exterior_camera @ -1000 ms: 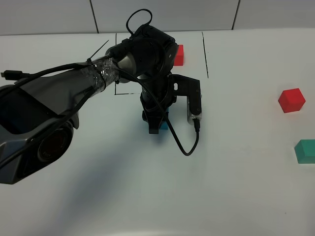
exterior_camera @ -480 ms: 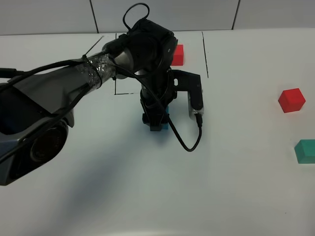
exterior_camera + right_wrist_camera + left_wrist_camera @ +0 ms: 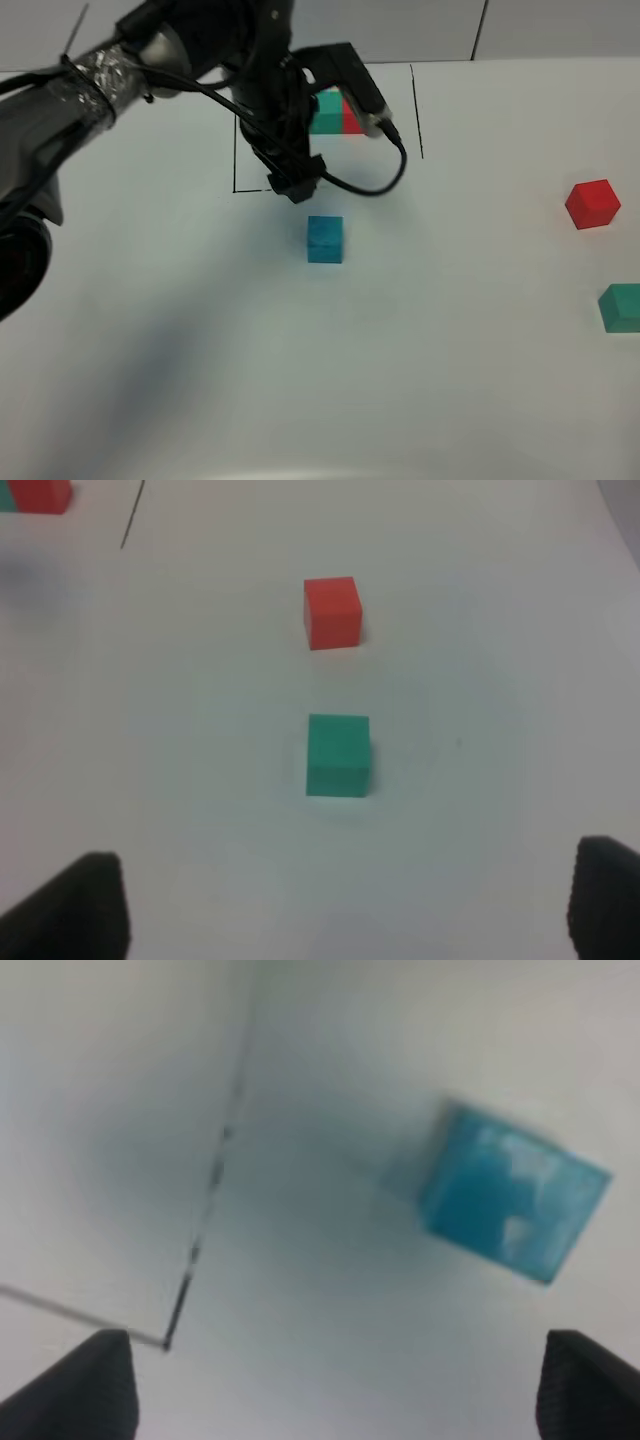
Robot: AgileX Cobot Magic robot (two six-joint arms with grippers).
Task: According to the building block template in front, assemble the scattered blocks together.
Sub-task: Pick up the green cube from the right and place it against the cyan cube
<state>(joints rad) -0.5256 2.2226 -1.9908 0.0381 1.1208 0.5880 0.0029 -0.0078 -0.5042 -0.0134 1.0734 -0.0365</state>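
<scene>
Lifted clear of the blue cube point(image 3: 324, 240), the left pincer point(image 3: 345, 1385) hung spread and empty
That cube lay free on the counter point(image 3: 450, 380), just before the template point(image 3: 335, 112). The arm should retreat without nudging it; green belongs flush beside it. Only the right wrist view showed the right pincer point(image 3: 350, 910), spread, facing the green cube point(image 3: 338, 755) and red cube point(image 3: 332, 612)

The left arm point(image 3: 120, 75) reached in from 9 o'clock, its left gripper point(image 3: 293, 186) hanging over the bottom line of the black drawn outline point(image 3: 234, 165). The blue cube point(image 3: 324, 240) sat alone on the white table point(image 3: 450, 380) at the gripper's 5 o'clock, apart from it. At the gripper's 1 o'clock the building block template point(image 3: 328, 115) showed only green and red behind the arm. Far toward 3 o'clock lay the red cube point(image 3: 592, 203), the green cube point(image 3: 622, 307) at its 5 o'clock.
</scene>
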